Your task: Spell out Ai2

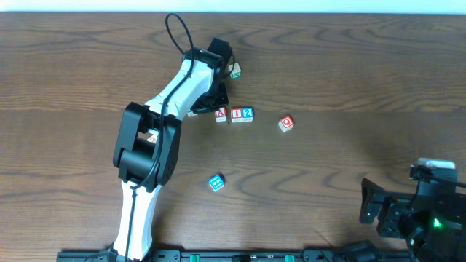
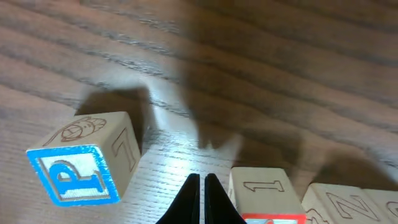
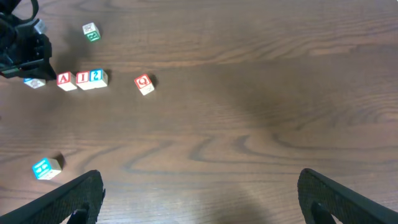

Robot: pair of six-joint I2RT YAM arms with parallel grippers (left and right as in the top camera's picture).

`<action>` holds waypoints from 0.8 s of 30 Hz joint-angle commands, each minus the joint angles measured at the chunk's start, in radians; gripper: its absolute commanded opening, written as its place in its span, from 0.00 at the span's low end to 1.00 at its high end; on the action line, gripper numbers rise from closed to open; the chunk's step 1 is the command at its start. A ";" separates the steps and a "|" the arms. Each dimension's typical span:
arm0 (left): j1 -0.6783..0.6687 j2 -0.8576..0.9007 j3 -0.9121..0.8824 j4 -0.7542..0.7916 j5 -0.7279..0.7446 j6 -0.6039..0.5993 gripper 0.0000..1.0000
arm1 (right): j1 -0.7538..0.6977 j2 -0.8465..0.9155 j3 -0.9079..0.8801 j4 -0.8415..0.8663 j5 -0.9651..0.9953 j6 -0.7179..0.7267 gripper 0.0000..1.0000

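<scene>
Three blocks stand in a row mid-table: a red A block (image 1: 220,114), a red I block (image 1: 237,113) and a blue 2 block (image 1: 247,113). They also show in the right wrist view as A (image 3: 64,79), I (image 3: 82,78) and 2 (image 3: 96,76). My left gripper (image 1: 216,100) is shut and empty, its tips (image 2: 202,182) low over the table just left of the A block (image 2: 264,196). A blue P block (image 2: 84,158) lies tilted to the gripper's left. My right gripper (image 3: 199,205) is open and empty at the near right (image 1: 408,211).
A red Q block (image 1: 286,124) lies right of the row. A green block (image 1: 235,70) lies behind the left wrist. A light-blue block (image 1: 215,183) lies nearer the front. The left arm stretches diagonally across the left half of the table.
</scene>
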 commanded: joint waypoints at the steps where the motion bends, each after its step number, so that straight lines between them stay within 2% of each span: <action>1: 0.001 0.013 -0.006 0.005 0.007 0.024 0.06 | -0.007 -0.002 0.000 -0.001 0.010 -0.008 0.99; 24: -0.031 0.013 -0.006 0.021 0.037 0.032 0.06 | -0.007 -0.002 0.000 -0.001 0.010 -0.008 0.99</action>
